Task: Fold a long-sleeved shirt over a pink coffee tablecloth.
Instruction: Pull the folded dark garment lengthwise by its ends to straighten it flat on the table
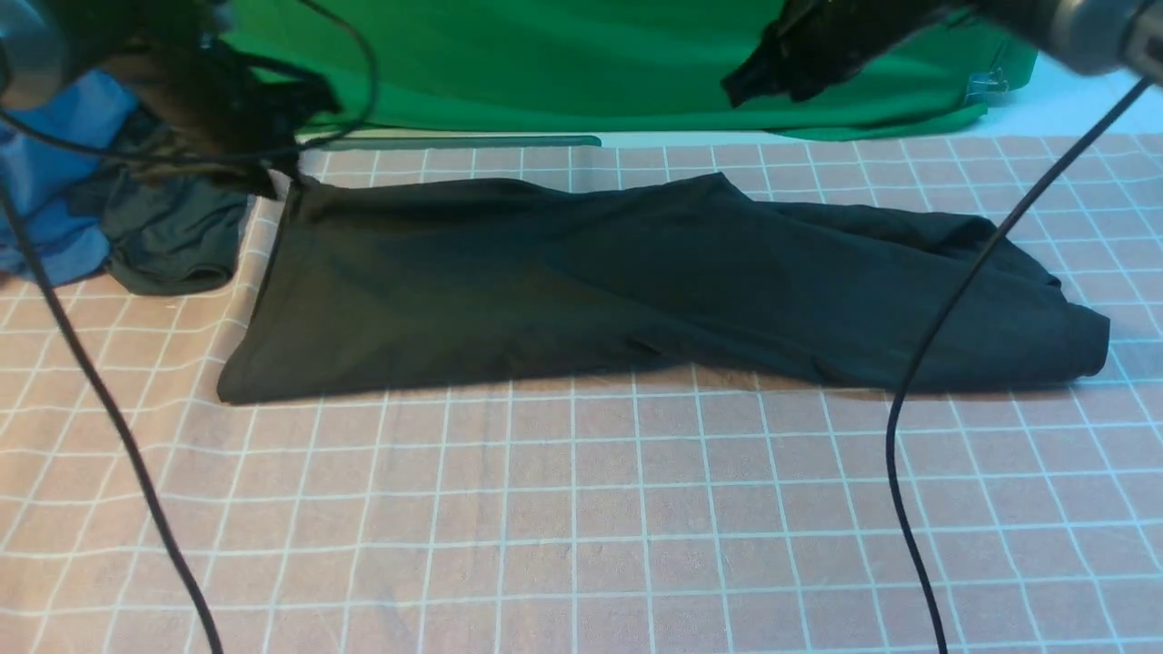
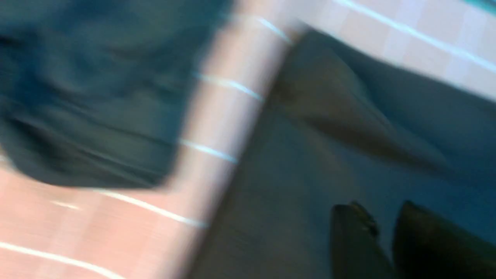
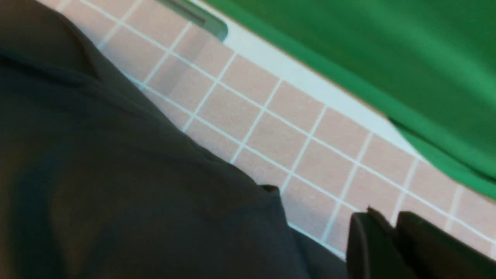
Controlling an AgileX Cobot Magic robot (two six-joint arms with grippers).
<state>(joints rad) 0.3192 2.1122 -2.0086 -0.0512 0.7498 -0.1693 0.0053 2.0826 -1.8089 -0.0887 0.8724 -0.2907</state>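
Tablecloth [image 1: 581,527]: pink with a white grid, covers the whole table that shows
Backdrop [image 1: 591,64]: green cloth hanging past the far edge of the table
Shirt [image 1: 581,282]: black, already folded into a long band on the far half of the table; its long axis runs left to right along the far edge, and the right end is bunched and thicker
Other clothes: a blue garment [image 1: 54,182] and a dark grey-green garment [image 1: 173,236] heaped at the far left corner, just beside the shirt's left end but apart from it
Left gripper [image 2: 379,207]: low over the shirt's far left corner, fingers slightly parted, nothing between them
Right gripper [image 3: 387,215]: raised above the far right of the table, clear of the shirt, fingers nearly together and empty
Nearer arm: the left, by my reading
Next fold: probably end over end along the long axis
Containers: none in view
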